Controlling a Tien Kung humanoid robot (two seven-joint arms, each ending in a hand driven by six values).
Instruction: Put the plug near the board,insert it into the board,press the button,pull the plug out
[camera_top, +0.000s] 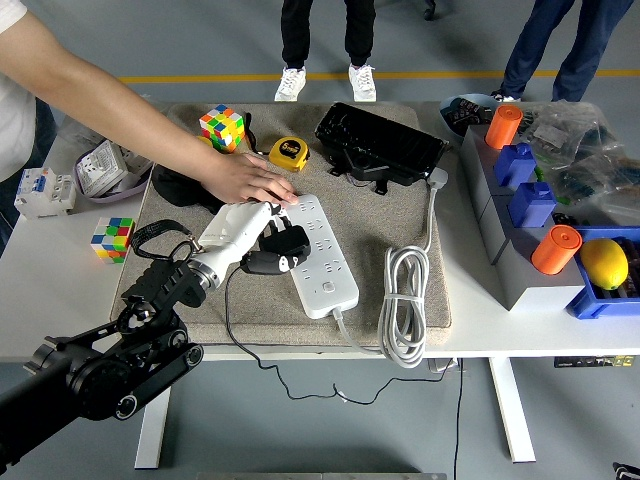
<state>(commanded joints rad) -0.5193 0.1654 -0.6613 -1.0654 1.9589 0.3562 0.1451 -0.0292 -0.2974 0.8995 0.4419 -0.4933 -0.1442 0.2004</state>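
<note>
A white power strip (322, 250) lies on the grey mat (380, 215), running from upper left to lower right. My left hand (262, 235), white and at the end of the black arm, is shut on a black plug (280, 247) held against the strip's left edge, near its upper sockets. The plug's black cord (232, 310) trails down off the mat. A person's hand (245, 180) reaches in from the upper left and presses on the strip's far end. The strip's button (327, 291) sits near its near end. My right arm is out of view.
A coiled white cable (403, 300) lies right of the strip. A black case (380, 145), yellow tape measure (289, 153) and a colour cube (222, 127) sit at the mat's back. Another cube (112, 238) is left of the mat. Grey and blue bins (520, 200) with orange cylinders stand at right.
</note>
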